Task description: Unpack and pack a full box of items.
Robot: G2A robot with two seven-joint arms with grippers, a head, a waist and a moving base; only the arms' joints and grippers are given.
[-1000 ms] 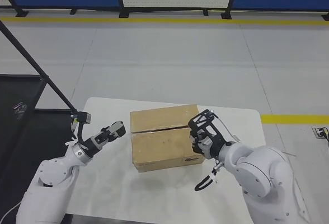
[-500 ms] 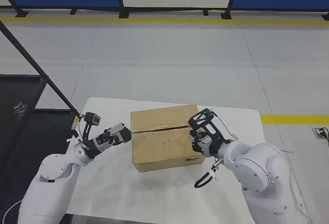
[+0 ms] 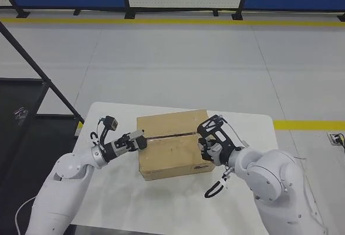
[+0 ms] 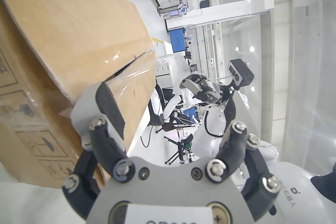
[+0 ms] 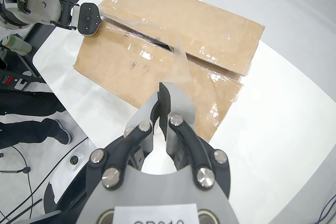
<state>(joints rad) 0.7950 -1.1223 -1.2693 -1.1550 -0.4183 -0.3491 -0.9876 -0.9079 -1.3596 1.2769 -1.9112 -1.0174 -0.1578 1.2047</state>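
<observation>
Cardboard under clear tape: the right gripper (image 5: 164,93), clenched on what looks to be a lifted strip of clear tape (image 5: 181,62), hangs just above the near side of the box (image 5: 210,22). The centre seam (image 5: 141,34) runs crosswise in front of it. At the seam's far end the left gripper (image 3: 136,141), its fingers spread, sets one pad against the box's edge. The box sits closed on the white surface (image 5: 275,104). Any peel would likely follow the seam.

Brown cardboard box (image 3: 171,144), flaps closed, taped, on table
</observation>
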